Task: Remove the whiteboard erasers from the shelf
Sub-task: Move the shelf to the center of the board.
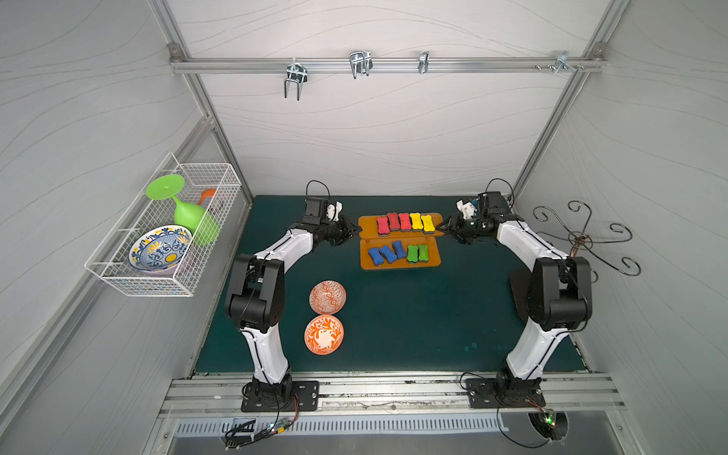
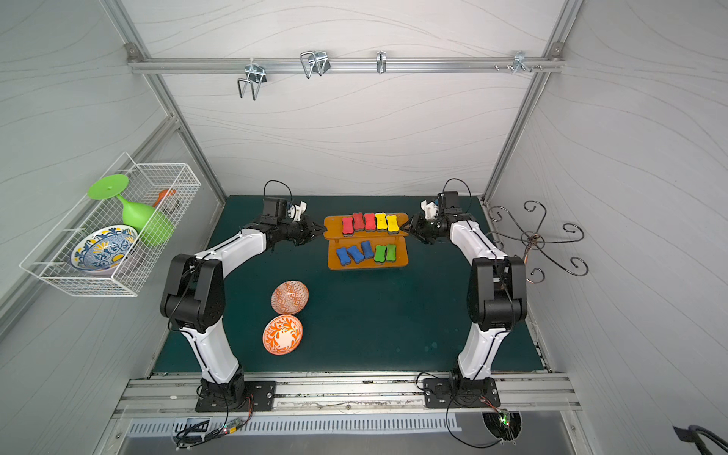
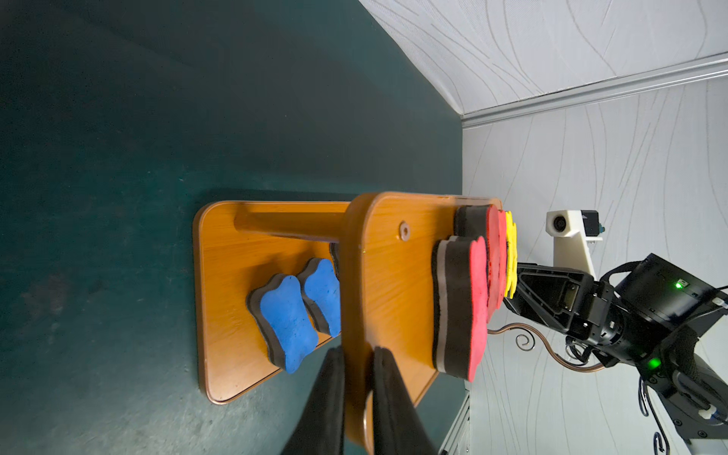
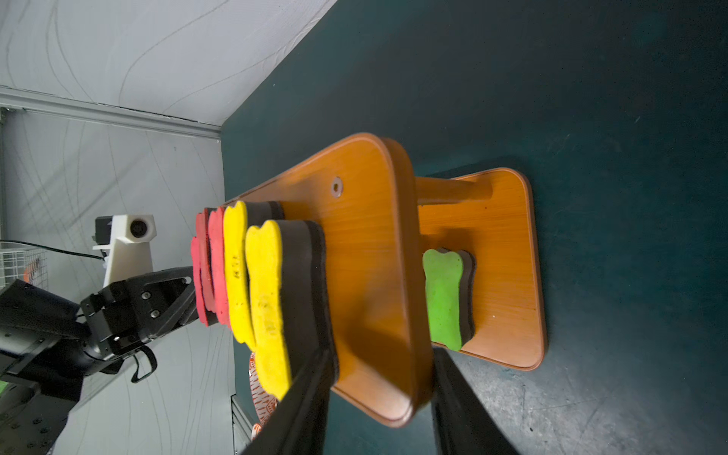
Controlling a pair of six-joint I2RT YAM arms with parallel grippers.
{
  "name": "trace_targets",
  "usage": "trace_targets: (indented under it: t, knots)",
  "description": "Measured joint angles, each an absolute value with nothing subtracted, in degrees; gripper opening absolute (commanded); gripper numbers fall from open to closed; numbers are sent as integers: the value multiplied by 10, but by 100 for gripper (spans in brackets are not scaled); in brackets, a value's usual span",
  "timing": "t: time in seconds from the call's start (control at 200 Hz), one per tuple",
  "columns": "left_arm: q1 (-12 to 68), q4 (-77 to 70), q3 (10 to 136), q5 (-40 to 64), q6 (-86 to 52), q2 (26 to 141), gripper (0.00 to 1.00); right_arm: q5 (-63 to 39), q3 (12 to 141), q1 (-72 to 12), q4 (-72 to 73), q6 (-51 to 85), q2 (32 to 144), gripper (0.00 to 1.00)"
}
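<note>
While left pincer (image 3: 357, 354) is clamped on the shelf (image 1: 367, 225), one finger above and one below the left end of its upper board, right pincer (image 4: 380, 374) stands apart. It straddles the right end of that same board without pinching it, as far as the wrist view shows. Its upper finger (image 4: 311, 390) lies right against the dark felt edge of the nearest yellow eraser (image 4: 268, 299). All ten erasers (image 1: 405, 221) are on the shelf: three red and two yellow in a row on the upper board, three blue and two green on the lower. Shelf stands on the desk (image 1: 394, 338), toward the back, between the two arms. Task judged not begun: nothing is off yet. Risks as I read them: (1) Shelf is gripped at one end only, so any lift or twist by the left arm would tilt the boards, and loose foam blocks on glossy wood should slide, off the edge or down onto the lower row. (2) If right closes where it stands, the upper finger may catch the yellow eraser's corner, pinch it against the board or shove it into its neighbours. (3) If both clamp and the arms move out of step, the posts take the strain and the shelf may skid or slip a grip.
</note>
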State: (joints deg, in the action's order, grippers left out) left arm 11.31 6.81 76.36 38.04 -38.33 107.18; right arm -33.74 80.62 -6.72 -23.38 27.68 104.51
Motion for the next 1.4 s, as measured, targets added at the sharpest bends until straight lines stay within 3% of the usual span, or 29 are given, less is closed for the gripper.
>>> trace_targets:
  t: [0.3, 0.895, 1.09, 1.165, 1.4]
  knots:
    - [111, 85, 764, 363, -364, 1061, 0, -356, 806, -60, -225, 292, 1049, 20]
    - [110, 102, 767, 351, -355, 1053, 0, -353, 764, -64, -194, 302, 1026, 20]
    - [110, 102, 757, 343, -355, 1043, 1, -346, 749, -69, -194, 302, 1013, 26]
    - [110, 103, 752, 340, -356, 1037, 4, -340, 748, -72, -195, 295, 1012, 40]
    - [120, 126, 742, 299, -357, 1018, 21, -316, 738, -79, -200, 278, 1001, 50]
